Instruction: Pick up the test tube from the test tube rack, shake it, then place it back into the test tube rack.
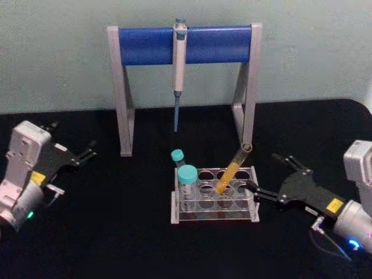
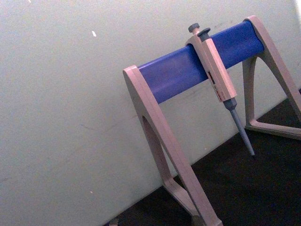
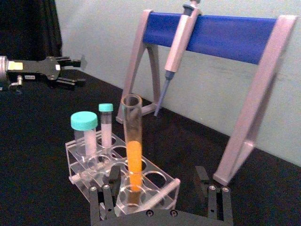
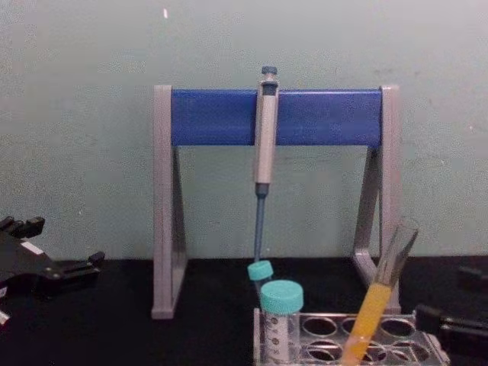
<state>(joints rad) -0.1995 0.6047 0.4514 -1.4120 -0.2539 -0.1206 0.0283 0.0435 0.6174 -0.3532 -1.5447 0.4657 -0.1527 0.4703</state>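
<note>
Head view is taken up largely by a black table (image 1: 116, 244). At its 12 o'clock side a grey-legged pipette stand (image 1: 145, 45) with a blue crossbar is set, and a pipette (image 1: 179, 58) is hung from the bar, tip down.

The left gripper (image 1: 92, 149) is seen at 9 o'clock, well apart from the glassware; its fingers are parted and nothing is held. The right gripper (image 1: 261, 170) is placed at 4 o'clock with its claw spread wide and empty. Its lower fingertip lies just beside the 3 o'clock end of the test tube rack (image 1: 212, 216).

The clear rack is set just below the table's middle. A wide teal-capped tube (image 1: 188, 186) is stood upright at the rack's 9 o'clock end.

The test tube (image 1: 229, 171) is seated in a hole near the rack's middle, leaning toward 1 o'clock. Yellow-orange liquid is held in its lower part.

A smaller teal-capped tube (image 1: 178, 157) is seen behind the wide one.

A yellow label (image 1: 335, 203) is fixed on the right gripper and another on the left; their writing cannot be read.
</note>
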